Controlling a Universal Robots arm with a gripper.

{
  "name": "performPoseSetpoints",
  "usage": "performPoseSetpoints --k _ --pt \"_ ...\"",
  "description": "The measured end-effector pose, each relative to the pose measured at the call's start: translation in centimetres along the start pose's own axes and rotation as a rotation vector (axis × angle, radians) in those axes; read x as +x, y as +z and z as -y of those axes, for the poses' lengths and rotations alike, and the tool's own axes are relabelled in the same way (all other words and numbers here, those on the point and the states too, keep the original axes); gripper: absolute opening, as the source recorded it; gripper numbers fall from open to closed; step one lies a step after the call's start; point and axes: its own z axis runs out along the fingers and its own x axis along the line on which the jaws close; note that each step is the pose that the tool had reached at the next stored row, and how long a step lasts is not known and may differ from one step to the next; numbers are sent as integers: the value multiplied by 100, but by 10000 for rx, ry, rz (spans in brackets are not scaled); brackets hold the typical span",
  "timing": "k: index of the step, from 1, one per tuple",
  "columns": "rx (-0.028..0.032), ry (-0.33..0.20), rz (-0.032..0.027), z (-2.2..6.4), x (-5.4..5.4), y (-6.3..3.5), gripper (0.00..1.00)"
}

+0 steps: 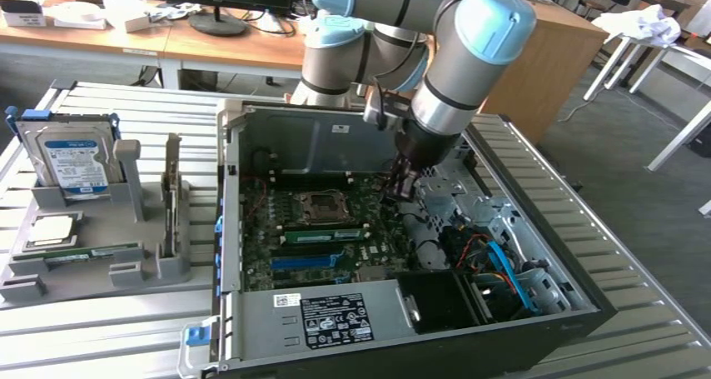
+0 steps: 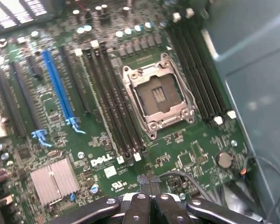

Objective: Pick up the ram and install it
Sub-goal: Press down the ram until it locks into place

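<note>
The ram (image 1: pixel 95 252) is a thin green stick lying flat along the front of the grey holder (image 1: pixel 145 271), at the exterior view's left and outside the computer case. My gripper (image 1: pixel 400 192) hangs inside the open case (image 1: pixel 333 321), just above the motherboard (image 1: pixel 300 221) and beside the empty CPU socket (image 1: pixel 323 202), far from the ram. In the wrist view the gripper (image 2: pixel 150 181) is shut, its fingers pressed together with nothing between them, over the board's edge near the socket (image 2: pixel 157 95) and the dark memory slots (image 2: pixel 113 100).
The holder also carries a silver hard drive (image 1: pixel 72 164) standing upright, a grey upright card (image 1: pixel 172 197) and a square chip (image 1: pixel 50 229). A blue slot (image 2: pixel 58 88), a heatsink (image 2: pixel 55 179) and loose cables (image 1: pixel 494 258) sit inside the case. Slatted metal table (image 1: pixel 100 329) underneath.
</note>
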Motion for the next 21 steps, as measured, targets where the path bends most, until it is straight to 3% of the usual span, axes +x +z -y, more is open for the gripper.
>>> performPoseSetpoints --k 21 --pt "336 2998 289 2 2 19 10"
